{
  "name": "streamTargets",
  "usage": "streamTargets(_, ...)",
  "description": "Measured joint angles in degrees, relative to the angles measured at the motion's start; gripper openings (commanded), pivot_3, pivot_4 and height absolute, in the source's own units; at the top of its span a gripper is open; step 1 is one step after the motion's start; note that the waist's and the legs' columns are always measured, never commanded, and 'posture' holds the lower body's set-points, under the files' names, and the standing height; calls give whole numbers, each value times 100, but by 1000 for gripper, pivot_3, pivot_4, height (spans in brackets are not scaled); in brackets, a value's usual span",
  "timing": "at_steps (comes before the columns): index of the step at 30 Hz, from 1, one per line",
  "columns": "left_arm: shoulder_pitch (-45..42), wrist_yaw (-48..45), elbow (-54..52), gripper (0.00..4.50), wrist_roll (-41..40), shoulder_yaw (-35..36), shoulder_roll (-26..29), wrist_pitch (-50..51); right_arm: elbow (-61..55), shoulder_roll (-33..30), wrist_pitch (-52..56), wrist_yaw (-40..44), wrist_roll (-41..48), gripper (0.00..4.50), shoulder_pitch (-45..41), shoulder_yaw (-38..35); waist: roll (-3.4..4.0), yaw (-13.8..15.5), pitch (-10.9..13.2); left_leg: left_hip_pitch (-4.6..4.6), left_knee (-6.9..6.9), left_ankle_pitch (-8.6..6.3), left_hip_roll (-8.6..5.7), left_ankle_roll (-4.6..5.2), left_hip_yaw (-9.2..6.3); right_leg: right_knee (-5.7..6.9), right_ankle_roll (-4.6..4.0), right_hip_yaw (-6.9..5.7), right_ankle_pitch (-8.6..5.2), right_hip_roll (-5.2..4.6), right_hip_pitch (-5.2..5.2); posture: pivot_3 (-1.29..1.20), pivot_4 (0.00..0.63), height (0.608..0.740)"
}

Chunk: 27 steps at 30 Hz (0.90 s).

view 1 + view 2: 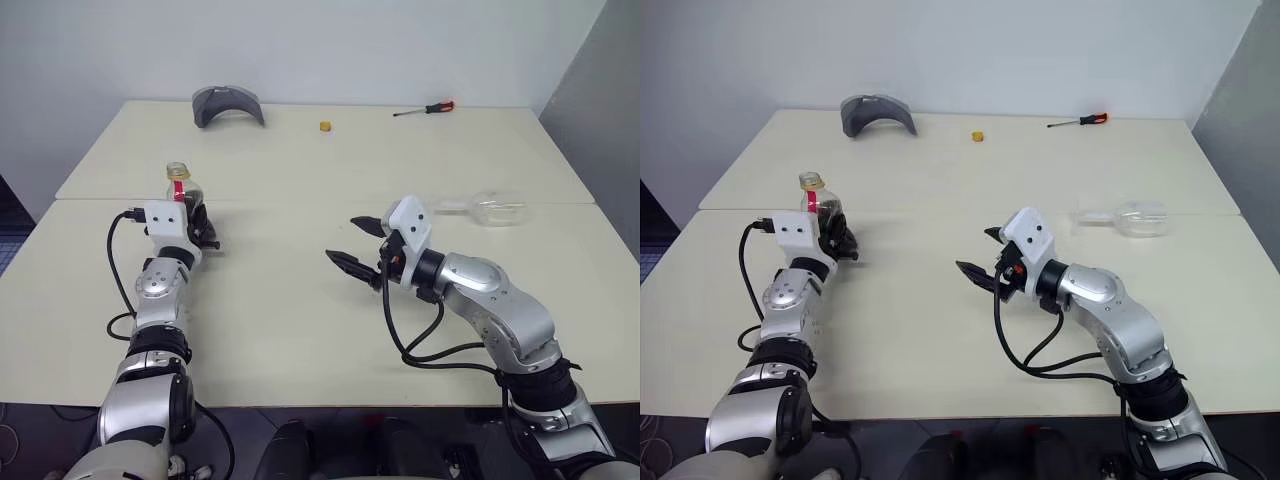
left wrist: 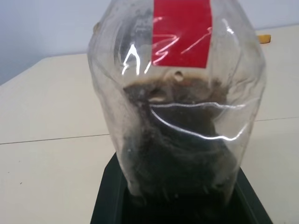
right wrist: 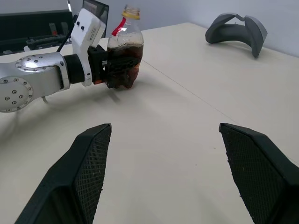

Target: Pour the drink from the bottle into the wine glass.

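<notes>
Above the near-left part of the table, the bottle hangs upright in the air, clamped around its belly by the left gripper, whose black fingers are closed on it from the side. A side grip low on the belly keeps the neck free for pouring. The mouth looks uncapped; a small yellow cap lies well apart at the far side of the table, probably the bottle's own. The drink, dark brown, fills roughly the lower half.

The wine glass lies on its side at the far right, near the seam between the two tabletops, well apart from the bottle. Judgement: it must be stood upright before any pour.

The right gripper hangs above the table centre, jaws wide and empty, pointing toward the bottle side, likely free to fetch the glass.

Labels: a plain red strip runs down the bottle's shoulder; no writing readable on it, and no brand mark seen anywhere.

Other items at the far edge: a grey curved object and a red-handled screwdriver.
</notes>
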Motion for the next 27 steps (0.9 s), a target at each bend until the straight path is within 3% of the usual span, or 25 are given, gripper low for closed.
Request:
streamTargets(10, 576, 49, -834, 4472, -127, 54, -245, 330, 175, 14, -13, 37, -46, 3965, -100, -43, 0, -2, 0, 6, 0, 0, 0, 0, 1, 9, 0, 2, 0, 0, 0, 0, 150, 740)
streamTargets(17, 1134, 228, -1845, 4472, -346, 127, -321, 836, 186, 2, -34, 80, -52, 3965, -104, -98, -1, -20, 0, 9, -1, 0, 1, 0, 2, 13, 0, 6, 0, 0, 0, 0, 150, 740)
streamTargets(27, 3121, 351, -4941, 4472, -752, 120, -528, 2374, -211, -316, 49, 102, -28, 3965, 312, -363, -1, -36, -1, 12, -3, -12, 3, 19, 1, 6, 0, 10, 0, -1, 8, 0, 150, 740)
